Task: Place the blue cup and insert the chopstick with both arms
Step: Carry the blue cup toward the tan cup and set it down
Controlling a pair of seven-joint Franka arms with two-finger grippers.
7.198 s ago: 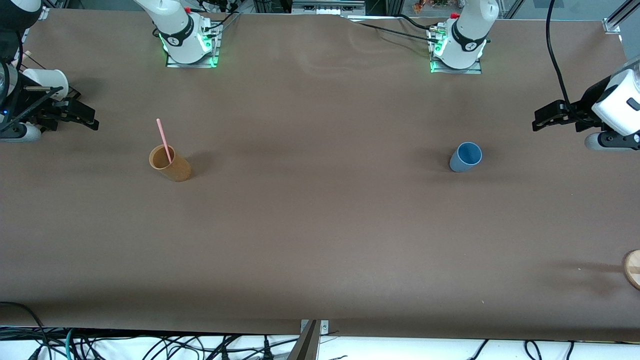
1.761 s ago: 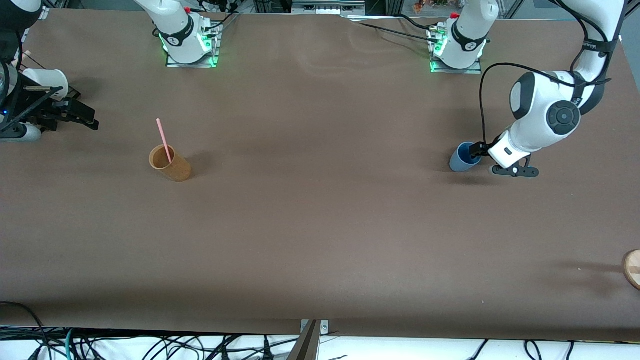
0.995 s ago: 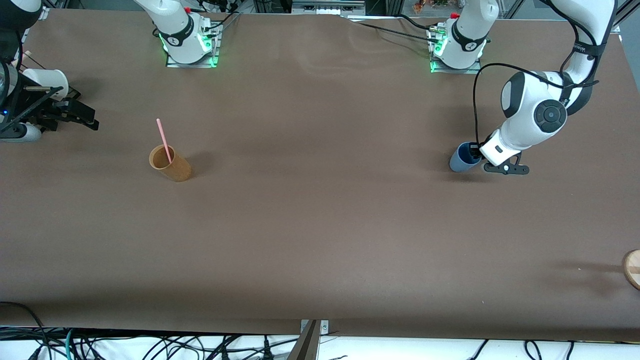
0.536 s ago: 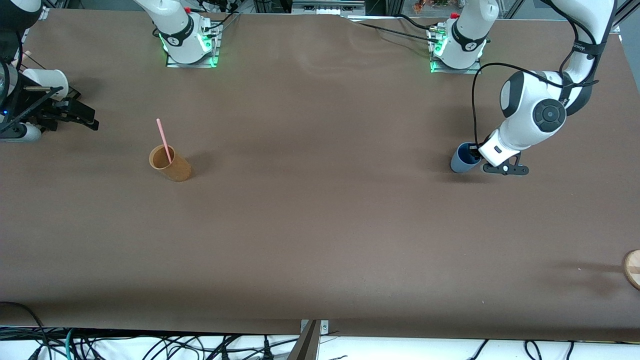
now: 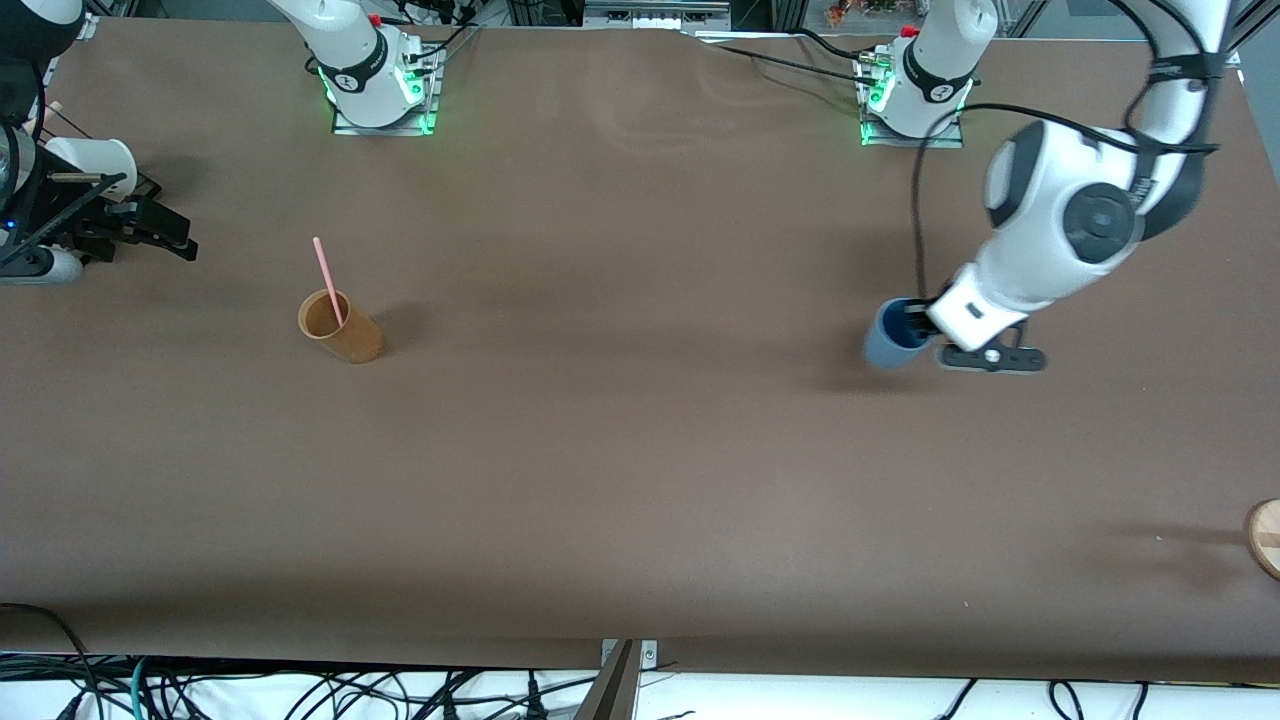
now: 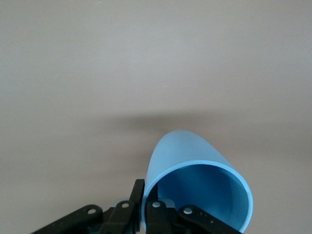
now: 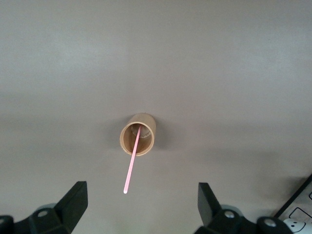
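Observation:
The blue cup [image 5: 890,340] hangs tilted just above the table at the left arm's end. My left gripper [image 5: 925,327] is shut on its rim, one finger inside and one outside, as the left wrist view shows on the cup [image 6: 195,161] and gripper [image 6: 146,197]. The pale-pink chopstick [image 5: 327,280] stands slanted in a tan-orange cup [image 5: 340,327] toward the right arm's end. My right gripper [image 5: 160,235] waits open and empty high over that end. In the right wrist view the gripper [image 7: 141,204] looks down on the tan cup [image 7: 138,127] and chopstick [image 7: 130,170].
A round wooden disc [image 5: 1265,537] lies at the table edge at the left arm's end, nearer to the front camera. The two arm bases [image 5: 375,85] stand along the farthest table edge. A white socket strip [image 7: 298,215] shows in the right wrist view.
My left arm came in from the table's end, shut on the blue cup's rim, and has now lifted it, tilting it and carrying it a little toward the table's middle. The right arm has not moved.

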